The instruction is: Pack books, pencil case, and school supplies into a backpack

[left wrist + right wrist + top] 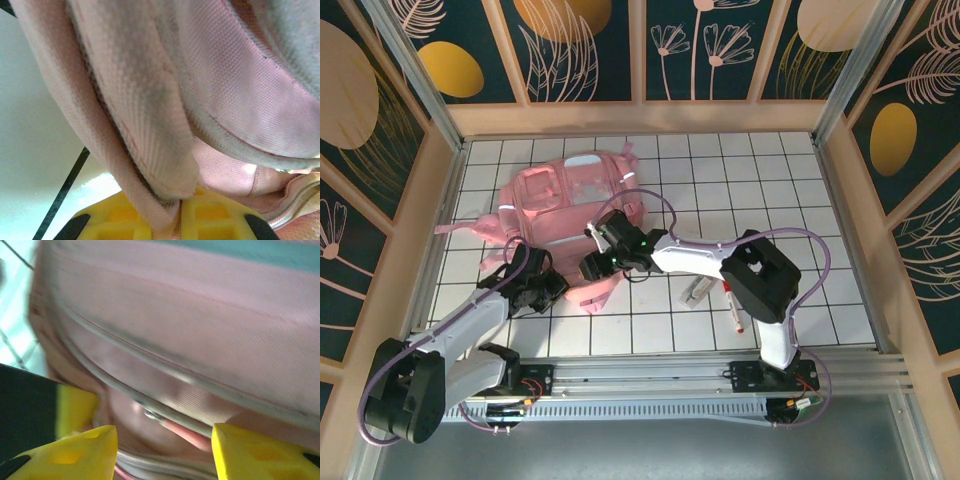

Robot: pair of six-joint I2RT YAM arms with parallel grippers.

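The pink backpack (570, 205) lies at the table's back left, its lower edge toward the arms. My left gripper (548, 288) is at that lower left edge; in the left wrist view it (177, 212) is shut on a fold of the backpack's pink fabric (150, 125). My right gripper (598, 260) sits over the lower middle of the backpack. In the right wrist view it (165, 442) is open, with a pink zip pull (187, 432) lying between the yellow fingers (80, 447), untouched. A white marker with a red cap (732, 305) lies on the table under the right arm. The books and the pencil case are out of view.
A long white flat item (695, 292) lies beside the marker. Pink straps (460, 228) trail off the backpack's left side toward the wooden side wall (440, 210). A metal rail (650, 375) runs along the near edge.
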